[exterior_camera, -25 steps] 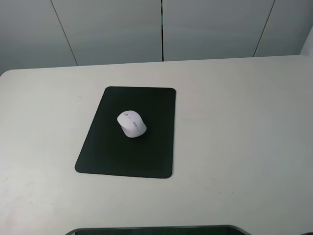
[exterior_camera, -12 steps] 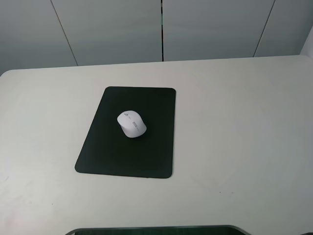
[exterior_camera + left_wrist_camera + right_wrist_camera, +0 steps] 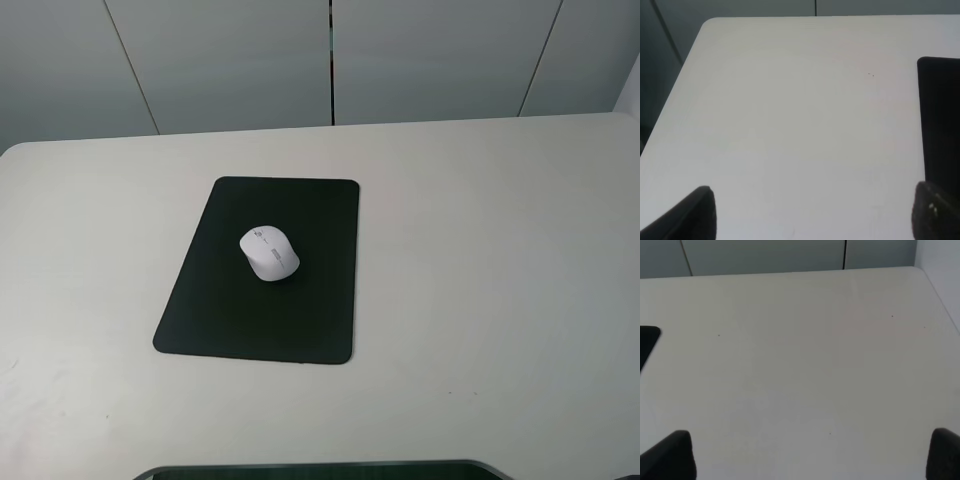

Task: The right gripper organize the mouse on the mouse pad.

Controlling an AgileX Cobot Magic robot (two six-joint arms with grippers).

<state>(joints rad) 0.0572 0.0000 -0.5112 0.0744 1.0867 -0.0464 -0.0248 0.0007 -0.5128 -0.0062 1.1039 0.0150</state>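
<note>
Overall, one pale table (image 3: 480, 300) carries one matte black rectangular mouse pad (image 3: 262, 300) with rounded corners, and one small white oval mouse (image 3: 268, 252) with a grey label sits on the pad's middle. Both grippers hang released over bare tabletop: the left gripper (image 3: 810, 212) has the pad's edge just beside one finger (image 3: 935, 212). The right gripper (image 3: 812, 455) has fingers (image 3: 670, 455) spread wide, well apart from the mouse.
</note>
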